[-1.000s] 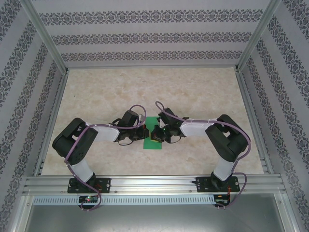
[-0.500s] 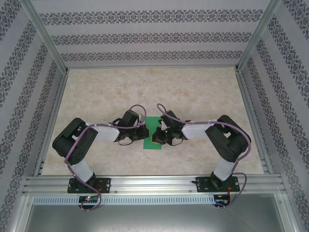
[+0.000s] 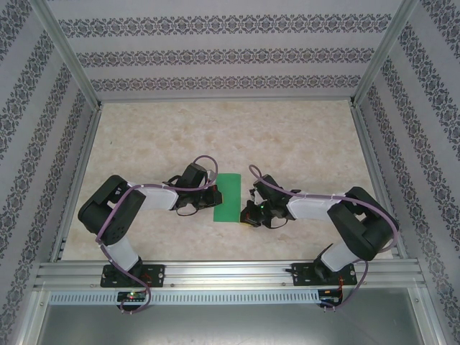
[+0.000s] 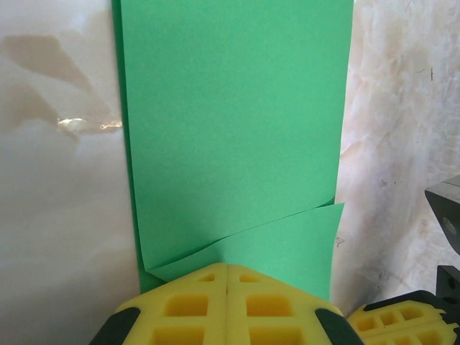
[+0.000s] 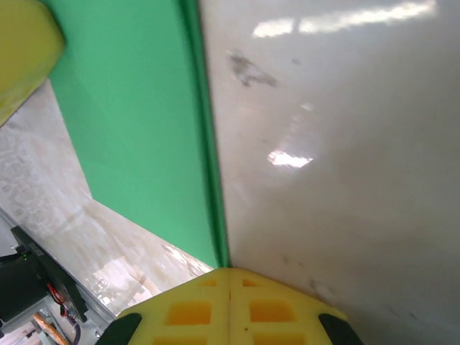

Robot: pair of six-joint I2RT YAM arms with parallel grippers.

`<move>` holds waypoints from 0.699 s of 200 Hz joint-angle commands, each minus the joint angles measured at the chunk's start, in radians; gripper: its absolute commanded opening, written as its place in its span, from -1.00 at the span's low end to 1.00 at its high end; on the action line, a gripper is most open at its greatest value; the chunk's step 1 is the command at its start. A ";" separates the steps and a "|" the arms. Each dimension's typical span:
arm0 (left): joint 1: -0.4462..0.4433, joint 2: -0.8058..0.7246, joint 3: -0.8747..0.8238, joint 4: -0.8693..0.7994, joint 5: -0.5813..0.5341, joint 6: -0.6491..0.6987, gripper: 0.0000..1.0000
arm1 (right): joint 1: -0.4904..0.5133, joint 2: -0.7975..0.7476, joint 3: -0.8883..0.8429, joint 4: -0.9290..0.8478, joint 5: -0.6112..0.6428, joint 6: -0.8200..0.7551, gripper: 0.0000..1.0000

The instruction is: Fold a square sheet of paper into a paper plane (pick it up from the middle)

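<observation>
Since a second earlier, your right tool point(image 3: 249, 215) had drawn back off the green strip toward the near right. It sat closed and empty, tip at the paper's near edge; whether it touched was unclear. Just beyond, the square sheet of paper point(image 3: 228, 196) lay folded into a narrow strip in the middle of the surface point(image 3: 302, 136). Your left tool point(image 4: 227, 267), also closed with nothing between its pads, rested at the strip's left edge. One layer by that tool lay askew, its edge slanting across the one beneath, so the step looked like setting the half-fold. You probably wanted the left tool pinning while the right swept slowly along the crease, edges matched first.
</observation>
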State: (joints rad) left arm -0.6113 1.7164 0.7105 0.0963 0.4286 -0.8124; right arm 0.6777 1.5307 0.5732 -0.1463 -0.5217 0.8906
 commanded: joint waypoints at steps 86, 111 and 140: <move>-0.006 -0.056 0.087 -0.124 -0.009 0.056 -0.71 | -0.092 -0.019 0.135 -0.018 0.060 -0.058 -0.23; -0.007 -0.077 0.100 -0.152 -0.016 0.069 -0.71 | -0.094 0.029 0.155 0.021 0.045 -0.046 -0.21; -0.006 -0.077 0.103 -0.166 -0.029 0.073 -0.71 | -0.093 0.090 0.181 0.034 0.031 -0.044 -0.21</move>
State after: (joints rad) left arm -0.6109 1.6581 0.7921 -0.0265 0.4187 -0.7673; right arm 0.5926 1.5806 0.7235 -0.1497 -0.4763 0.8547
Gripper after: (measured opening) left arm 0.147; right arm 0.396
